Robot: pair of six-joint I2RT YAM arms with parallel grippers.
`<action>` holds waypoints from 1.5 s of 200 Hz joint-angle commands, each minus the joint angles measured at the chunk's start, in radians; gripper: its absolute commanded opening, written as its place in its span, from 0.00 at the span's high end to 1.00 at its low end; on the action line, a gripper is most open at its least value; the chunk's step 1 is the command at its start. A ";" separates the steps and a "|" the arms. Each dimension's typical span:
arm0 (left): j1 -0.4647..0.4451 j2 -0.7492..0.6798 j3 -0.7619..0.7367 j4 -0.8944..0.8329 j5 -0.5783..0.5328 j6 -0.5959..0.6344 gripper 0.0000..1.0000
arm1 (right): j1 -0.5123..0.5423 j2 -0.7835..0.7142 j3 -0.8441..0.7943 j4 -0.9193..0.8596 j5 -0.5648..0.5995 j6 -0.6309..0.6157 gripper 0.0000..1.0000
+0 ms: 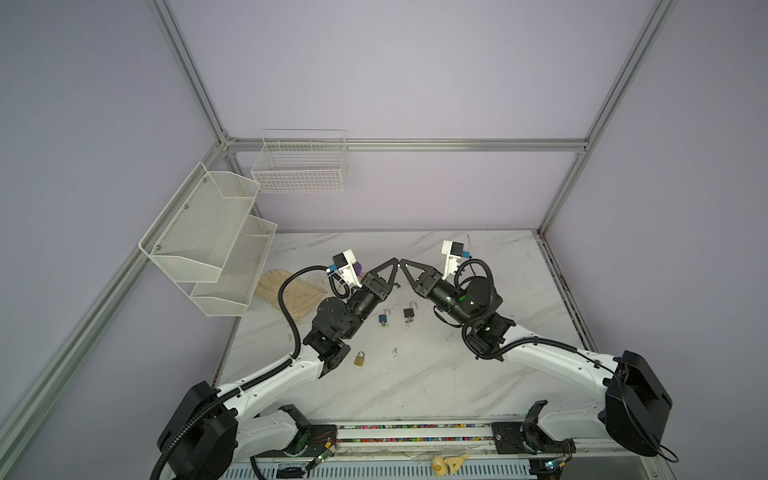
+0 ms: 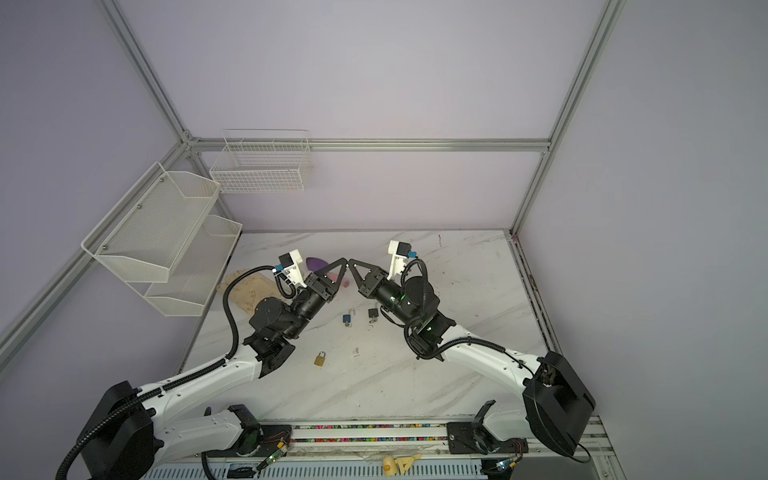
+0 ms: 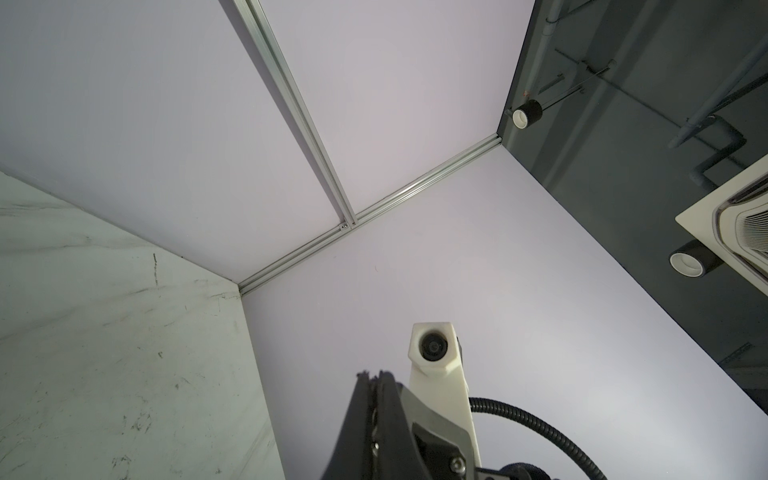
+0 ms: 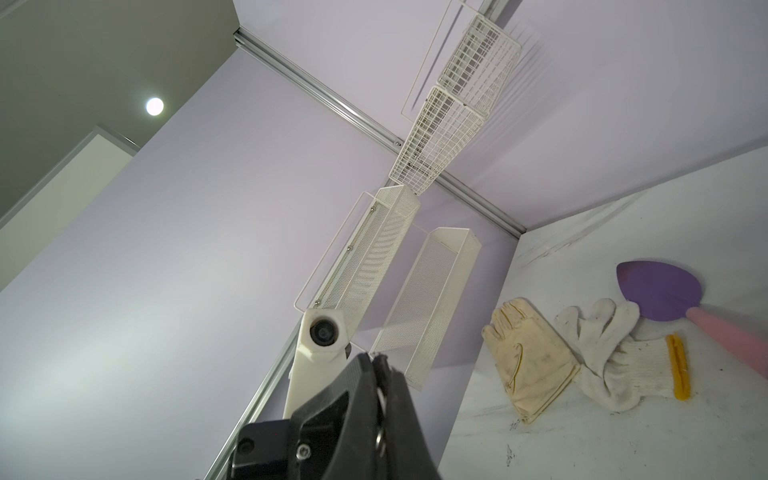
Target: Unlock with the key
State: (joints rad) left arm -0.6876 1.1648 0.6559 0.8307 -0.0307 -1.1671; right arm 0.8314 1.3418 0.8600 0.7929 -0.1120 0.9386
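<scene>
Your brass padlock [image 1: 360,358] lies flat on the marble table [image 1: 478,374], at 7 o'clock from its centre, and its shackle looks seated. A pale speck [image 1: 395,352] at its 3 o'clock may be the key, but it is too small to tell. Expect the lock to be dense, rigid and slick, so pinch its flat body faces and leave the keyhole end free. The blue padlock [image 1: 382,319] and black padlock [image 1: 409,312] lie near centre. Both arms reach up and inward. The left gripper [image 1: 396,262] and right gripper [image 1: 402,262] meet tip to tip above the table's 12 o'clock side. Each has its jaws pressed together, holding nothing you can make out.
</scene>
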 commanded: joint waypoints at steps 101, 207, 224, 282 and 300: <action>0.080 -0.141 0.184 -0.560 0.229 0.396 1.00 | -0.116 -0.099 0.011 -0.191 -0.190 -0.076 0.45; 0.115 -0.077 0.392 -0.918 0.443 0.808 1.00 | -0.226 -0.075 0.069 -0.417 -0.723 -0.359 0.45; 0.118 -0.074 0.388 -0.895 0.473 0.808 1.00 | -0.240 -0.052 0.071 -0.415 -0.736 -0.362 0.47; 0.134 -0.069 0.380 -0.857 0.512 0.791 1.00 | -0.262 -0.011 0.047 -0.394 -0.826 -0.402 0.57; 0.137 -0.064 0.384 -0.848 0.529 0.787 1.00 | -0.262 -0.013 0.045 -0.391 -0.849 -0.410 0.61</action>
State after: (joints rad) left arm -0.5610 1.1007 0.9348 -0.0677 0.4500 -0.3992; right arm 0.5735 1.3289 0.9092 0.3805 -0.8898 0.5617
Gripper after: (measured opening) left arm 0.047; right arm 0.408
